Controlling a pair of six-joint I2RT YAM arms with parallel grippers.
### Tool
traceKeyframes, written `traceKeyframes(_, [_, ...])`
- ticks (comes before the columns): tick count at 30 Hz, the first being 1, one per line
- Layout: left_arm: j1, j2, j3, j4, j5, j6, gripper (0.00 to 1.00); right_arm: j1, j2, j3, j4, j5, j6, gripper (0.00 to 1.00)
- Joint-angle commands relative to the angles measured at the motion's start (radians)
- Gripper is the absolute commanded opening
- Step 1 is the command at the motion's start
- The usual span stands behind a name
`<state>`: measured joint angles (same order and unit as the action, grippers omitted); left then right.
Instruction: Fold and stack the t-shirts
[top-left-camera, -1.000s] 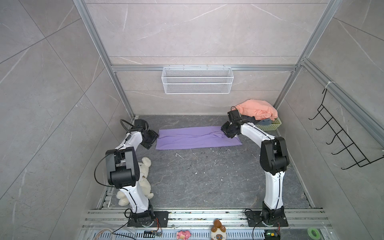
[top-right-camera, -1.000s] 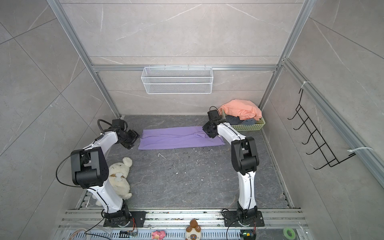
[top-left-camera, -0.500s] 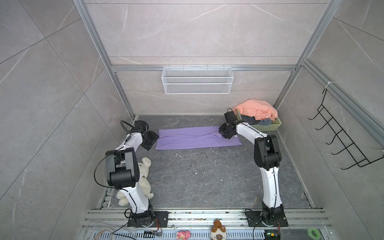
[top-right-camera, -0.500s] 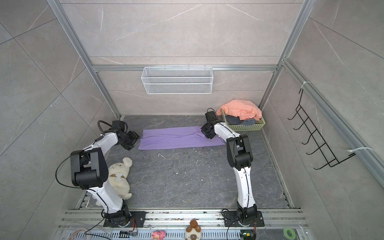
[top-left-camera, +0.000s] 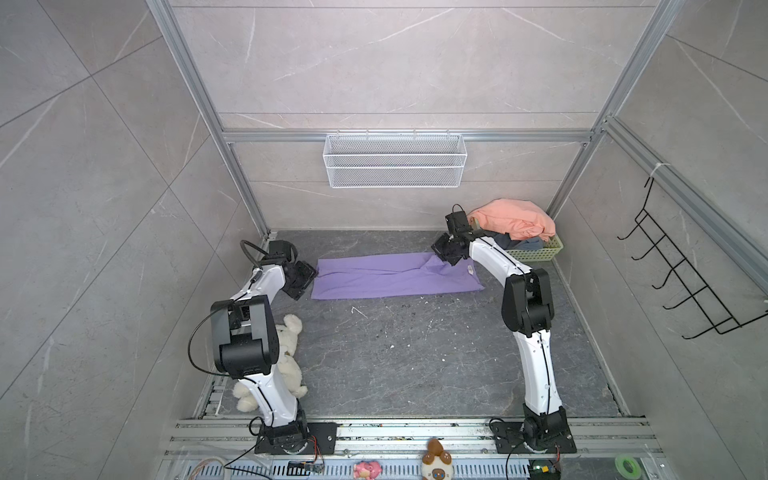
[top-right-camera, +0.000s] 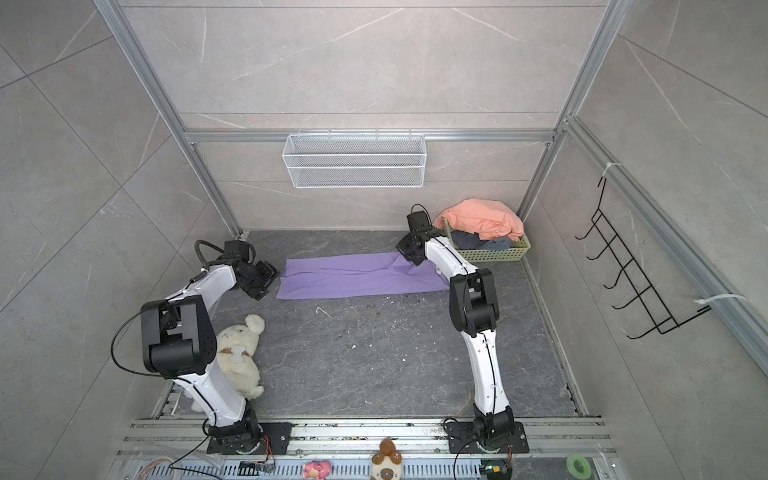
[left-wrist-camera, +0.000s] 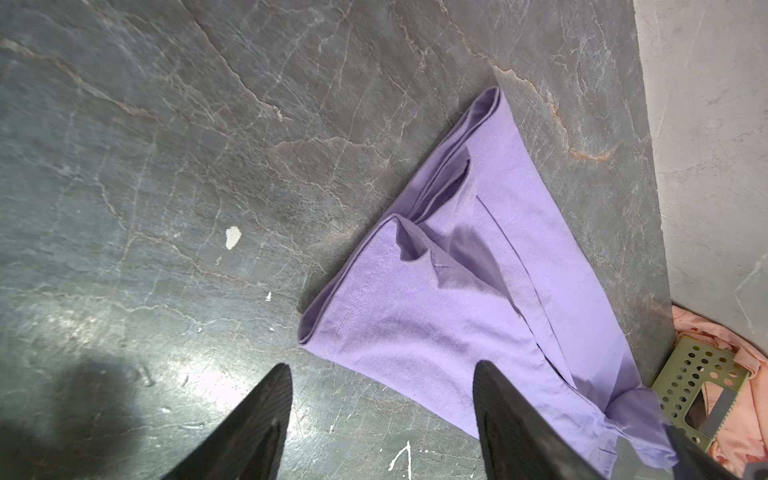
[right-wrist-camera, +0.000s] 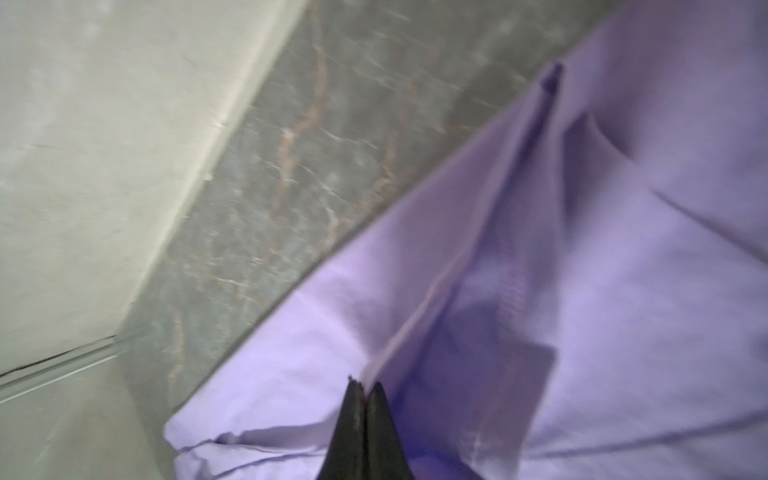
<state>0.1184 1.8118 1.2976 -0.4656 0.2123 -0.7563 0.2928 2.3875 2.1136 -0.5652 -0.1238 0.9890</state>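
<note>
Your right gripper: pinched shut on purple tee fold; left gripper: spread wide, empty, at its other end.

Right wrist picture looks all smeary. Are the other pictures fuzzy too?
Right wrist view: blur smears the shirt and everything around it; left wrist view: sharp, with bright glare and a dark shadow on the floor; both top views: sharp and evenly lit.

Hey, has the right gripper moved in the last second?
Yes. The right gripper has shifted slightly left, away from the green basket, now shut on the purple t-shirt.
</note>
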Motion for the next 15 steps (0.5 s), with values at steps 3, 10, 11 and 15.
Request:
traceKeyframes(3, [0.004, 0.014, 0.006, 0.018, 0.019, -0.012, 0.71, 0.018, 0.159, 0.215, -0.050, -0.038, -0.108, 0.26])
traceKeyframes(10, [0.004, 0.028, -0.012, 0.025, 0.030, -0.018, 0.71, 0.021, 0.206, 0.378, -0.088, -0.033, -0.226, 0.54])
traceKeyframes(11, [0.004, 0.028, -0.011, 0.026, 0.031, -0.018, 0.71, 0.021, 0.187, 0.367, -0.087, -0.016, -0.251, 0.55])
traceKeyframes(15, [0.004, 0.028, -0.008, 0.031, 0.032, -0.013, 0.71, 0.029, 0.031, 0.225, -0.023, 0.059, -0.345, 0.56])
